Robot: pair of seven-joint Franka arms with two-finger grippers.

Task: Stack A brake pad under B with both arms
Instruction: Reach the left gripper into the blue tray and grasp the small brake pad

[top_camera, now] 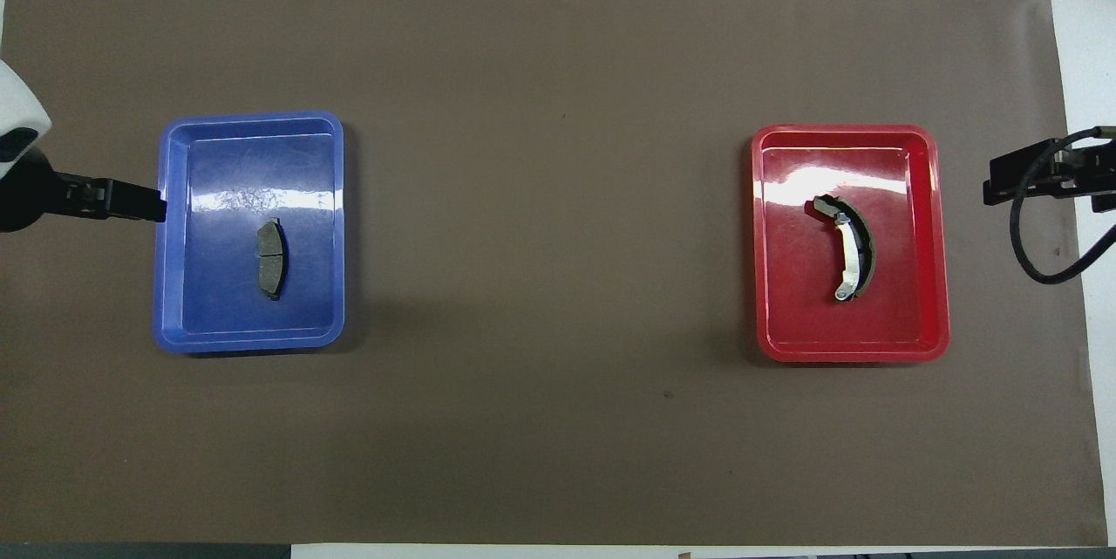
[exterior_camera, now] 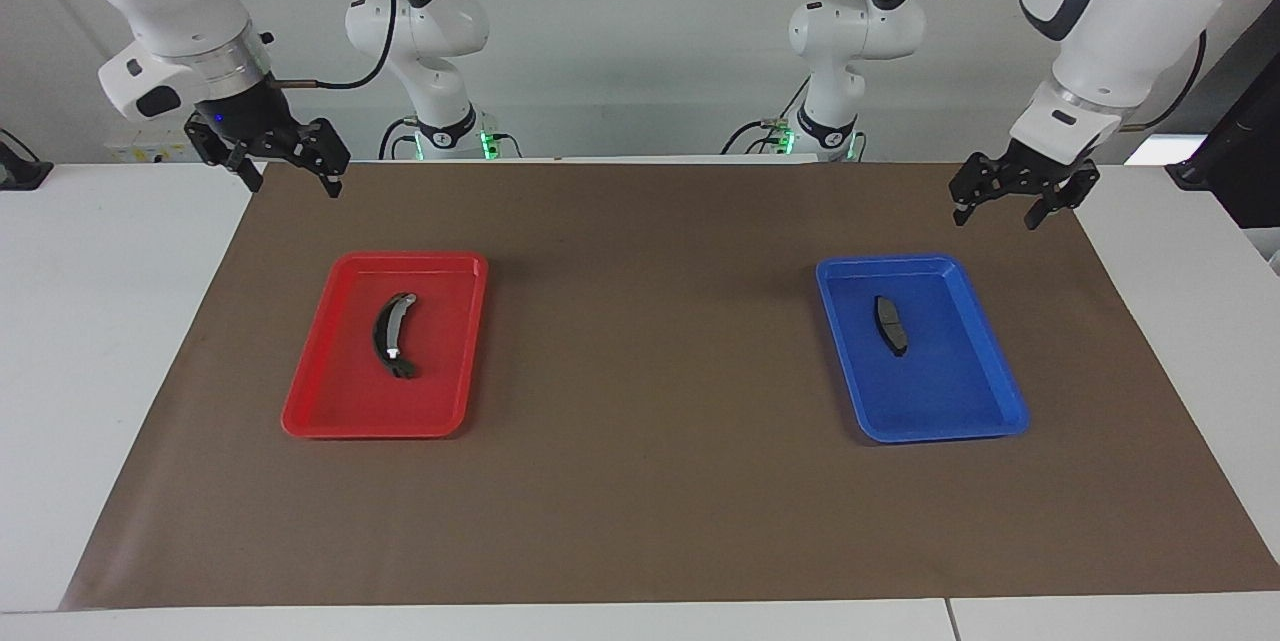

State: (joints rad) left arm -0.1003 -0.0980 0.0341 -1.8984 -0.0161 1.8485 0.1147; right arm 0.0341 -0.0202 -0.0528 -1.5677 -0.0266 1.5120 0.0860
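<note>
Left gripper (exterior_camera: 992, 219): jaws spread and empty, raised over the brown mat (exterior_camera: 650, 481) just beside the middle of the blue tray's (exterior_camera: 1000, 391) outer long side, at the left arm's end; in the overhead view its tip reaches the tray's outer rim.
Right gripper (exterior_camera: 295, 186): jaws spread and empty, raised over the mat's edge at the right arm's end, well apart from the red tray (exterior_camera: 450, 361); this arm waits.
A pad (exterior_camera: 890, 324): short matte grey pad lying flat in the blue tray, around its middle, untouched.
B (exterior_camera: 392, 334): long black crescent with a silver-white patch, lying flat in the red tray, untouched.
Trays: well apart on the mat, one toward each arm's end.
Stack: not yet made; each pad lies alone in its own tray.
</note>
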